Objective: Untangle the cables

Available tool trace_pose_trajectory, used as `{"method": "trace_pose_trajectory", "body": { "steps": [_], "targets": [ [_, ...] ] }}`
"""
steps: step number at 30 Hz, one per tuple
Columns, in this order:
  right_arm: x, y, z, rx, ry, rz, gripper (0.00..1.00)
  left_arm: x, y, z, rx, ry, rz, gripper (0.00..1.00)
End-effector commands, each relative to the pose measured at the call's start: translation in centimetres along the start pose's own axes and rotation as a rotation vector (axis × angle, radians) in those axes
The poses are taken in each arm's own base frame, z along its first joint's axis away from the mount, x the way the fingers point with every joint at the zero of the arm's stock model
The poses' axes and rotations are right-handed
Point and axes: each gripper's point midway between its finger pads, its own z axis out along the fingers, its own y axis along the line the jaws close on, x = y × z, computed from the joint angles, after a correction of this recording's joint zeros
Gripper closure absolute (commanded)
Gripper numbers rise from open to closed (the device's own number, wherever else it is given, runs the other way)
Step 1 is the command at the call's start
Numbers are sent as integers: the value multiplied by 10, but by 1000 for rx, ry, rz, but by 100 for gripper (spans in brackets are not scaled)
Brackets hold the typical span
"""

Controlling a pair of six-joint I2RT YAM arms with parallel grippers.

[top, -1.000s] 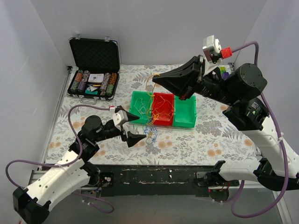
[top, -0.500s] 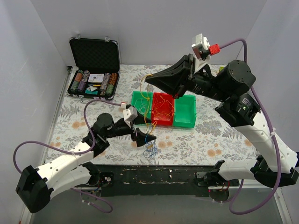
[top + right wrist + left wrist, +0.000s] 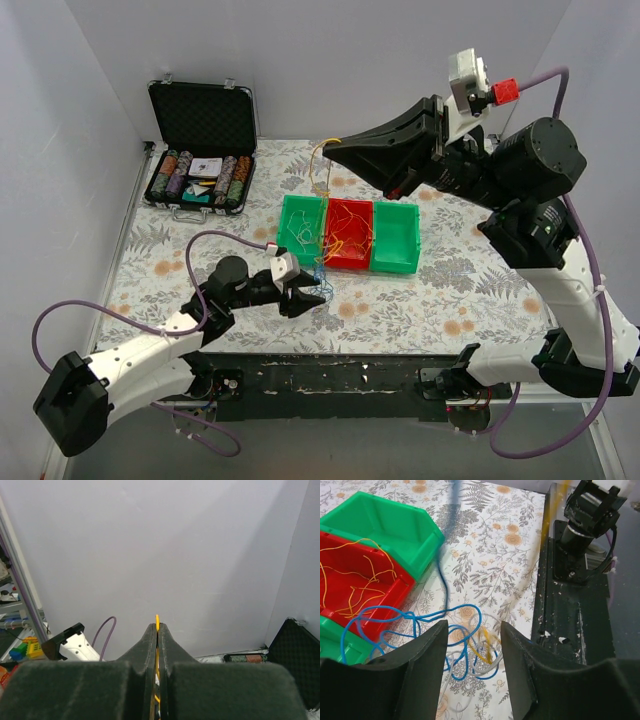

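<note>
While the right gripper [image 3: 333,152] hangs high above the bins, jaws pinched together on the yellow cable [image 3: 157,619], the strand drops toward the red bin [image 3: 348,240]. It runs on to the knot of blue, white and yellow cables [image 3: 470,650] hanging above the floral table [image 3: 450,290] just in front. The left gripper [image 3: 472,630] hovers beside that knot, fingers apart, holding nothing. Best play looks like this: pin the blue loops firmly first, then draw the yellow slowly and straight up, or the whole clump may drag along.
</note>
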Motion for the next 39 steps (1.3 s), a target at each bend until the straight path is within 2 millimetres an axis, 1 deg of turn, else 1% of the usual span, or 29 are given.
{"method": "trace_pose_trajectory", "body": {
  "steps": [1,2,5,8,10,13,15,16,17,18,19,21,23,26,28,30,31,35,38,39],
  "targets": [
    [-49,7,-6,17,-106,-108,99,22,4,-7,-19,46,97,56],
    [-59,9,-9,24,-120,-130,99,30,4,-9,-22,65,100,56],
    [-75,8,-13,54,-147,-176,99,49,5,-15,-33,112,124,59],
    [-87,9,-18,74,-173,-205,99,61,6,-20,-39,143,141,63],
    [-88,7,-20,84,-172,-213,99,66,5,-22,-38,153,151,67],
    [-84,0,-21,122,-160,-222,99,72,6,-25,-39,173,175,73],
    [-83,-3,-23,140,-160,-227,99,75,9,-27,-53,181,191,74],
    [-83,-3,-25,143,-162,-229,99,72,10,-28,-60,177,192,72],
    [-79,-5,-24,146,-154,-226,99,68,11,-28,-67,168,186,56],
    [-75,-6,-24,149,-143,-220,99,59,12,-28,-80,148,176,20],
    [-70,-8,-22,150,-129,-211,99,49,14,-28,-90,125,168,2],
    [-60,-9,-19,140,-105,-192,99,20,16,-27,-107,69,159,2],
    [-57,-8,-18,127,-102,-176,99,-7,14,-26,-106,20,138,2],
    [-51,-6,-14,104,-95,-157,99,-41,-3,-21,-23,-56,88,2],
    [-50,-4,-13,90,-95,-149,99,-59,-8,-18,2,-110,27,2],
    [-49,-3,-11,82,-95,-137,99,-70,-11,-14,22,-143,-11,2],
    [-50,-1,-12,75,-103,-132,99,-73,-9,-12,16,-159,-28,2],
    [-50,3,-9,47,-111,-113,99,-70,-3,-5,4,-174,-19,2],
    [-48,5,-8,31,-114,-100,99,-71,-2,-1,8,-180,-26,2],
    [-48,6,-7,28,-113,-98,99,-71,-1,1,7,-178,-19,8]
  ]
}}
